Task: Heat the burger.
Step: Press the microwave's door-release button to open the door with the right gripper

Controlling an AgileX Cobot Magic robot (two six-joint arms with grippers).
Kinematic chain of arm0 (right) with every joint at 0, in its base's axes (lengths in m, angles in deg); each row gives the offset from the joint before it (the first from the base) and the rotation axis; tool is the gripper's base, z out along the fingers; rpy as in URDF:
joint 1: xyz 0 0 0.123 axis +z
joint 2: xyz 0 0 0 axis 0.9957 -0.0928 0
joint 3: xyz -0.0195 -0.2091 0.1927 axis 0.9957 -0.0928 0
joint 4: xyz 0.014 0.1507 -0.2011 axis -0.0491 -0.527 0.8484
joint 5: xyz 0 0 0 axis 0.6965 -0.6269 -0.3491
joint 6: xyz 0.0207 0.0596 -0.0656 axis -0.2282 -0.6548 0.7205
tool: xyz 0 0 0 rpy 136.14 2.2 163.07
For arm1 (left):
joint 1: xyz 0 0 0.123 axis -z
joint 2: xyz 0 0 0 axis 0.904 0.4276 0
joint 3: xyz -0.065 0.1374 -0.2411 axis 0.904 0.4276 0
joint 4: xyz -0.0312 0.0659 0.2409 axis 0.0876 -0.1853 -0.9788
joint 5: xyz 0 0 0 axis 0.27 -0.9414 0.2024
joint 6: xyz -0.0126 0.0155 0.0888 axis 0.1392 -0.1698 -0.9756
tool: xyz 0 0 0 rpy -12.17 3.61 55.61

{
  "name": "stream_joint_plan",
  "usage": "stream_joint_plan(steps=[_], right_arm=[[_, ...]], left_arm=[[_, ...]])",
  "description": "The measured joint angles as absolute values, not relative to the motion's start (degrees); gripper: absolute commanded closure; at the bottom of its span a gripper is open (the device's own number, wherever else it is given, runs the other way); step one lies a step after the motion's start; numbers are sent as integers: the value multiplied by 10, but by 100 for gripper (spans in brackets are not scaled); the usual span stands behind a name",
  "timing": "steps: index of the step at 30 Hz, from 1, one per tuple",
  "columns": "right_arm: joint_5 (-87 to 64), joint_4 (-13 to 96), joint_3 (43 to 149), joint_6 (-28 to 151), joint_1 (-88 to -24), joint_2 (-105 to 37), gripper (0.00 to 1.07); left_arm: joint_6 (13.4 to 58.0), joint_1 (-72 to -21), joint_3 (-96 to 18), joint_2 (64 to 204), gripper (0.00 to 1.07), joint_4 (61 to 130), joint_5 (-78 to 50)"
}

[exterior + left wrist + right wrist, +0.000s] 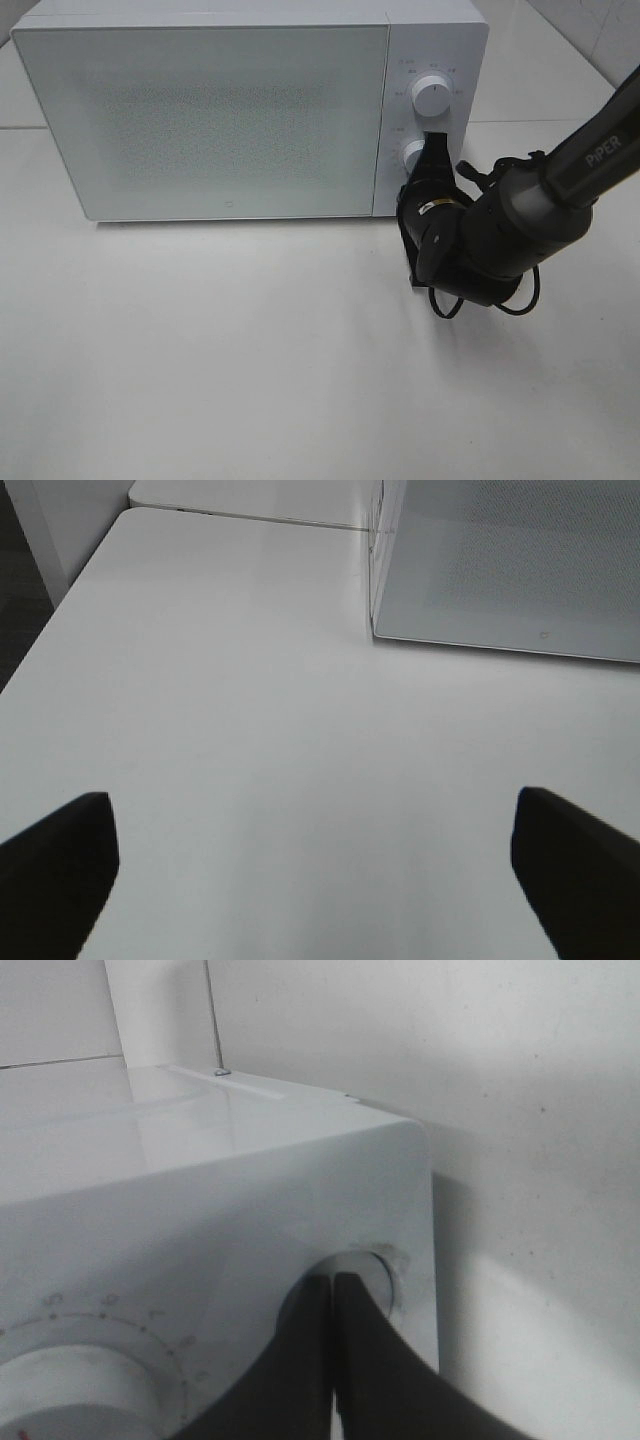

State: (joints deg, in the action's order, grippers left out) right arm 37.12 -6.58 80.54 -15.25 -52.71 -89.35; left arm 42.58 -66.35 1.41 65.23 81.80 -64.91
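The burger is out of view. The white microwave (200, 110) stands at the back of the table with its door closed. In the exterior high view my right gripper (434, 148) reaches to the control panel, its tips at the lower knob (412, 155). In the right wrist view the right gripper (333, 1282) is shut, its fingers (375, 1360) pressed together with nothing between them, and their tips lie against that knob (378, 1278). My left gripper (312, 815) shows only in the left wrist view. It is open over bare table, left of the microwave (510, 570).
The upper knob (432, 95) sits just above the right gripper's tips. The white table (250, 350) spreads in front of the microwave. The right arm (560, 180) comes in from the right edge with a looped cable (480, 300) below it. More white table top lies behind, beyond a seam.
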Motion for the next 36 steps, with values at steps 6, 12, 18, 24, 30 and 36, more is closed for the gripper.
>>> stream_joint_plan(steps=[6, 12, 18, 24, 30, 36], right_arm=[[395, -87, 821, -153, -521, -914, 107], [407, -111, 841, -134, -518, -928, 107], [405, -125, 847, -117, -517, -928, 107], [405, -125, 847, -111, -517, -928, 107], [405, -124, 847, -111, -517, -928, 107], [403, -125, 847, -110, -514, -928, 107]], left_arm=[[426, -663, 14, 652, 7, 818, -649], [426, -663, 14, 652, 7, 817, -649], [426, -663, 14, 652, 7, 817, -649], [426, -663, 14, 652, 7, 817, -649], [426, -663, 14, 652, 7, 817, -649], [426, -663, 14, 652, 7, 817, -649]])
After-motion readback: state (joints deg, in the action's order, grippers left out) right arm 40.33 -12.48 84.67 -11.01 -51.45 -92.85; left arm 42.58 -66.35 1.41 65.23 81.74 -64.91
